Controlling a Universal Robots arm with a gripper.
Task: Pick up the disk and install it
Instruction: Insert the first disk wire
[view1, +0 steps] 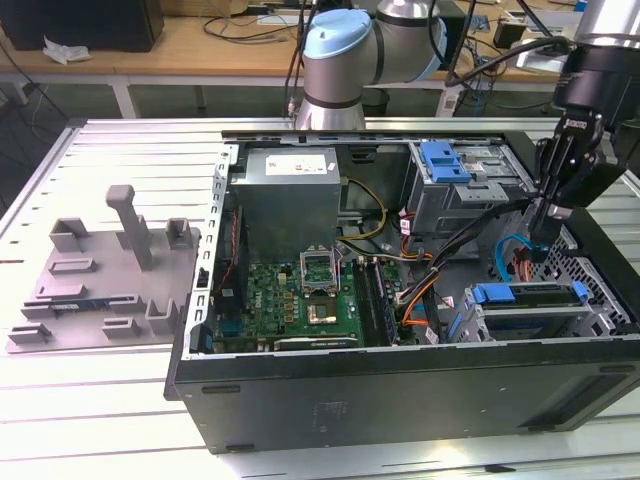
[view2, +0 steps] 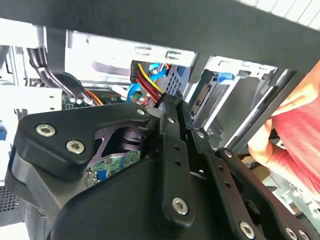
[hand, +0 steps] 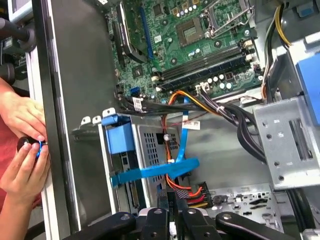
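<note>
One disk (view1: 535, 296), in its blue carrier, sits in the drive cage (view1: 520, 325) at the lower right of the exterior view, inside the open computer case (view1: 400, 400). One gripper (view1: 538, 240) hangs just above it, apart from it. The jaws look nearly closed with something thin between them. My read on handling: dense, rigid, smooth metal, shock-sensitive. Take it by the long side edges or carrier rails, not the label face or connector end. Counts: one blue latch piece (view1: 445, 160) on the upper bay, one power supply (view1: 290, 195), one grey fixture tray (view1: 100, 280). Two person's hands (hand: 20, 115) (hand: 25, 172) are by the case rim.
</note>
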